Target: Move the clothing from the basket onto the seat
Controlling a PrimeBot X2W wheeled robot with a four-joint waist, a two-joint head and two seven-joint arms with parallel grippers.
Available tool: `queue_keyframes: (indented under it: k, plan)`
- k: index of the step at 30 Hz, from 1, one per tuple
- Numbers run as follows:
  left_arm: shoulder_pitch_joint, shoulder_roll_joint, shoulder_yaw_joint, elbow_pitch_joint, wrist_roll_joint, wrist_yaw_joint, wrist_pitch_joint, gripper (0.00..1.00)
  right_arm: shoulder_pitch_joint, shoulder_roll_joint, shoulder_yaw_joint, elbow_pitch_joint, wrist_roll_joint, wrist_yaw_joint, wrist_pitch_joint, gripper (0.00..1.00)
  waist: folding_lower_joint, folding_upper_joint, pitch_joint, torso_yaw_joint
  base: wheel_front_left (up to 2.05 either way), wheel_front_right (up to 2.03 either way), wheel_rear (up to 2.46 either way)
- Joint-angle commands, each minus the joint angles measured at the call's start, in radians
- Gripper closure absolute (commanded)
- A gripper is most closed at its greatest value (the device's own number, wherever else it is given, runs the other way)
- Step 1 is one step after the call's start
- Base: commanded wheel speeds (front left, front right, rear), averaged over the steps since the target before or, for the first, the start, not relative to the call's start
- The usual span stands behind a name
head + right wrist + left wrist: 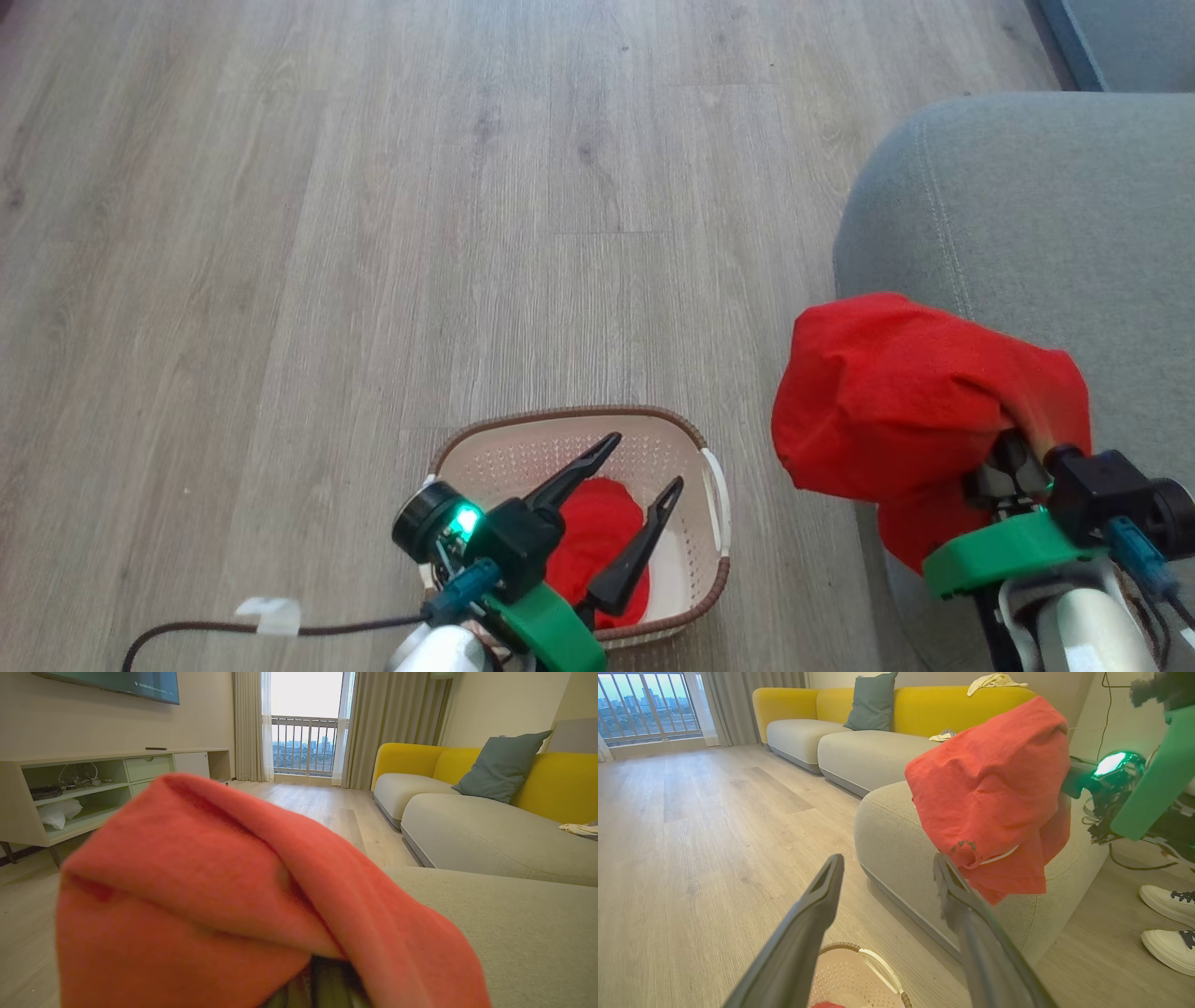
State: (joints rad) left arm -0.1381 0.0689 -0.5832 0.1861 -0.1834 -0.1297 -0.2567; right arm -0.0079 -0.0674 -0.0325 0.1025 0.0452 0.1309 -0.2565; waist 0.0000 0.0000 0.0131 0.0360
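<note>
- Right gripper (1016,465) is clamped on a red garment (896,392), draped over it above the seat (1027,205) edge.
- Left gripper (644,464) is held jaws apart over the basket (560,414); a second red garment (597,534) is contained there.

Pale wood floor (373,187) meets a yellow-backed sofa (952,709) (teal pillow (872,700)) beside a curtained window (303,742).

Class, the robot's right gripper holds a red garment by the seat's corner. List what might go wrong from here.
1. The held garment hangs at the seat's corner, partly over the floor; released here, it may slide off.
2. It drapes over the right gripper, so it might cling when the jaws open.
3. The open left gripper could nudge the basket while reaching the second garment.
</note>
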Motion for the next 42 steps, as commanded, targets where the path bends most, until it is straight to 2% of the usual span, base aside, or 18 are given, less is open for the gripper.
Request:
queue_keyframes:
  k: [1, 9, 13, 23, 31, 42]
  plan:
    - [-0.024, -0.002, 0.031, -0.027, 0.005, -0.001, -0.005, 0.00, -0.023, 0.000, 0.015, -0.032, -0.002, 0.000, -0.005, 1.00, 0.0000, 0.0000, 0.000, -0.001, 0.00, 0.00, 0.00]
    - [-0.025, -0.003, 0.032, -0.028, 0.004, -0.001, -0.005, 0.00, -0.030, 0.000, 0.008, -0.032, -0.003, 0.000, -0.005, 1.00, 0.0000, 0.0000, 0.006, -0.021, 0.00, 0.00, 0.00]
    - [-0.021, -0.001, 0.036, -0.031, 0.004, -0.001, -0.005, 0.00, -0.036, 0.001, 0.005, -0.039, -0.007, 0.000, -0.005, 1.00, 0.0000, 0.0000, 0.009, -0.064, 0.00, 0.00, 0.00]
    - [-0.044, 0.004, 0.048, -0.051, 0.013, -0.001, -0.005, 0.00, -0.046, 0.000, -0.014, -0.062, -0.019, 0.000, -0.005, 1.00, 0.0000, 0.0000, 0.043, -0.232, 0.00, 0.00, 0.00]
    - [-0.088, 0.022, 0.045, -0.073, 0.020, -0.001, -0.005, 0.00, -0.060, 0.008, -0.042, -0.094, -0.024, 0.000, -0.005, 1.00, 0.0000, 0.0000, 0.114, -0.367, 0.00, 0.00, 0.00]
    - [-0.099, 0.044, 0.009, -0.094, 0.021, -0.001, -0.005, 0.00, -0.060, 0.016, -0.067, -0.115, -0.020, 0.000, -0.005, 1.00, 0.0000, 0.0000, 0.163, -0.506, 0.00, 0.00, 0.00]
